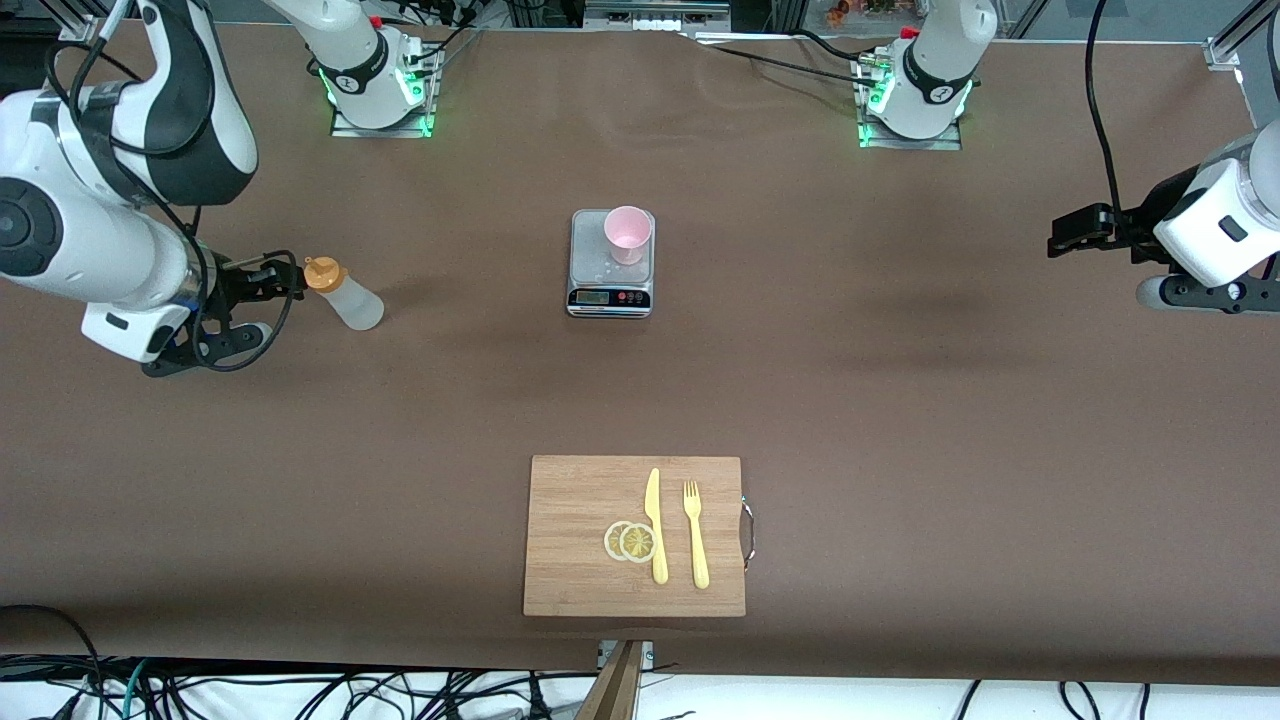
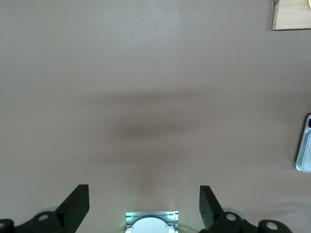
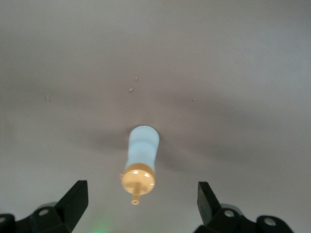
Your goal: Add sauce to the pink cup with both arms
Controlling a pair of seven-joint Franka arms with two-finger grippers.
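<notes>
The right hand (image 1: 262,282) hangs released just above the upright sauce bottle (image 1: 345,294); the left hand (image 1: 1075,232), also released, waits well apart.

No text is legible (the scale (image 1: 611,263) display included).

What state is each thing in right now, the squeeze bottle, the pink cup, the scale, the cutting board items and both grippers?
Whitish squeeze bottle with orange nozzle cap: standing on the table, capped, ungripped.
Pale pink plastic cup: upright on the scale, looks empty.
Small silver kitchen scale: display reading not legible.
Yellow plastic knife and fork: flat on the wooden cutting board.
Right gripper: open, over the bottle.
Left gripper: open, over bare table.
</notes>
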